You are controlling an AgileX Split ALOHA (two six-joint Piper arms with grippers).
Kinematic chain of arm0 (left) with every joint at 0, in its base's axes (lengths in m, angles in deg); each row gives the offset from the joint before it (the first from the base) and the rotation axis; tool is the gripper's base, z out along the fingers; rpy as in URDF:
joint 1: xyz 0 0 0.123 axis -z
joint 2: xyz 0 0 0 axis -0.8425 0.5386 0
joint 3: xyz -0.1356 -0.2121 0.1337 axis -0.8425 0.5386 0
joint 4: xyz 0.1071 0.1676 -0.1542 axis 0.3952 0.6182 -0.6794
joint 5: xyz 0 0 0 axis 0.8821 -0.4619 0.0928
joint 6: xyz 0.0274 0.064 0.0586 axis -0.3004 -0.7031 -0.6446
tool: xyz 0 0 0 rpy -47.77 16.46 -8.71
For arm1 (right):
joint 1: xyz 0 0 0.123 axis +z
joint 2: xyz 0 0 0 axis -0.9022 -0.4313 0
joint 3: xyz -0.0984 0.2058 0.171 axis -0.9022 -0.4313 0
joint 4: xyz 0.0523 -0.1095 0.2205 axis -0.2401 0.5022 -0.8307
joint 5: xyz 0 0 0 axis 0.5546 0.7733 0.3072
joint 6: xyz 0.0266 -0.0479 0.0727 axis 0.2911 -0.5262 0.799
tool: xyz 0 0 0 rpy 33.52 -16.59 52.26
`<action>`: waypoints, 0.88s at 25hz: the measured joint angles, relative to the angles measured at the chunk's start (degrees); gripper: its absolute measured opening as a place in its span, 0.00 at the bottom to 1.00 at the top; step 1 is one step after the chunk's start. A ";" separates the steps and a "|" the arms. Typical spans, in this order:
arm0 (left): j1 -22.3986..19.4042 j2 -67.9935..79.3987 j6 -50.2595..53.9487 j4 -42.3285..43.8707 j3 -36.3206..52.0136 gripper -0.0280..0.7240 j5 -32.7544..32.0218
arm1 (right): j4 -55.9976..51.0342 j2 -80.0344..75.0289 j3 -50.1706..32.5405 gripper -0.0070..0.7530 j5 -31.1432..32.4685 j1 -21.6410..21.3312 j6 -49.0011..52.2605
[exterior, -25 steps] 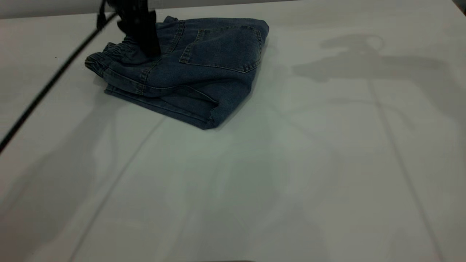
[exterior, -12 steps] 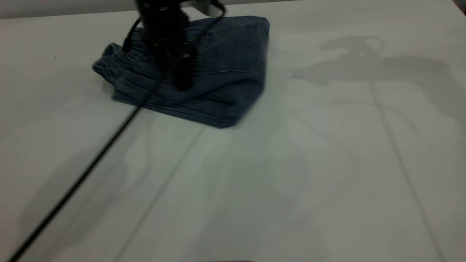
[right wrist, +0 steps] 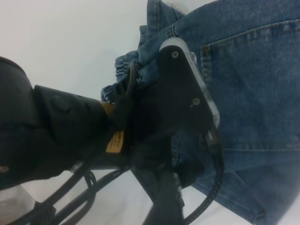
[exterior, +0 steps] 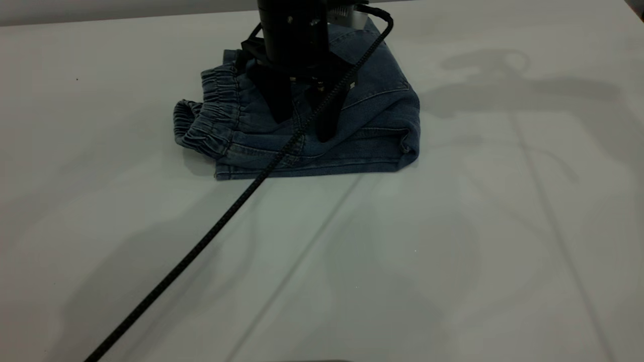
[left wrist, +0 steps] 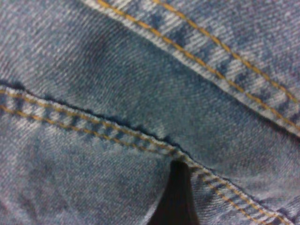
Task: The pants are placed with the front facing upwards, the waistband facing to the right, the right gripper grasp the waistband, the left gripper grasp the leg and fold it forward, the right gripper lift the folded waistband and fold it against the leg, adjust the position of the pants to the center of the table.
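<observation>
The folded blue denim pants (exterior: 367, 120) lie on the white table (exterior: 453, 261) toward its far middle. Their ruched waistband (exterior: 206, 118) bunches at the left end of the bundle. My left gripper (exterior: 302, 120) comes straight down on top of the fold, open, both fingertips pressed into the denim with nothing between them. In the left wrist view one dark fingertip (left wrist: 178, 197) rests against an orange-stitched seam of the pants (left wrist: 140, 84). The right wrist view looks at the pants (right wrist: 253, 84) and the left arm (right wrist: 178, 93) from farther off; of my right gripper only a blurred dark finger (right wrist: 161, 201) shows.
A black braided cable (exterior: 201, 241) runs from the left arm across the table to the front left corner. The right arm's shadow (exterior: 503, 85) falls on the table at the far right.
The left gripper has travelled right with its fingers on the denim, and the pants have slid and turned with it, from the far left toward the table's middle.
</observation>
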 joint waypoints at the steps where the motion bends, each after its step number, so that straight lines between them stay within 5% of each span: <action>1: 0.04 0.00 0.00 1.09 -0.43 0.82 0.00 | 0.00 0.13 0.00 0.79 0.06 0.00 0.00; 7: 0.04 -4.30 3.22 9.43 -2.65 0.82 0.00 | 0.51 4.22 1.44 0.79 2.96 -0.64 0.39; 15: 0.04 -18.17 6.35 10.21 -2.24 0.82 0.00 | 1.21 16.60 3.16 0.78 7.26 -0.68 4.59; 22: 0.04 -36.67 8.40 10.32 12.00 0.82 0.00 | 8.87 32.98 1.68 0.78 8.29 -0.68 11.49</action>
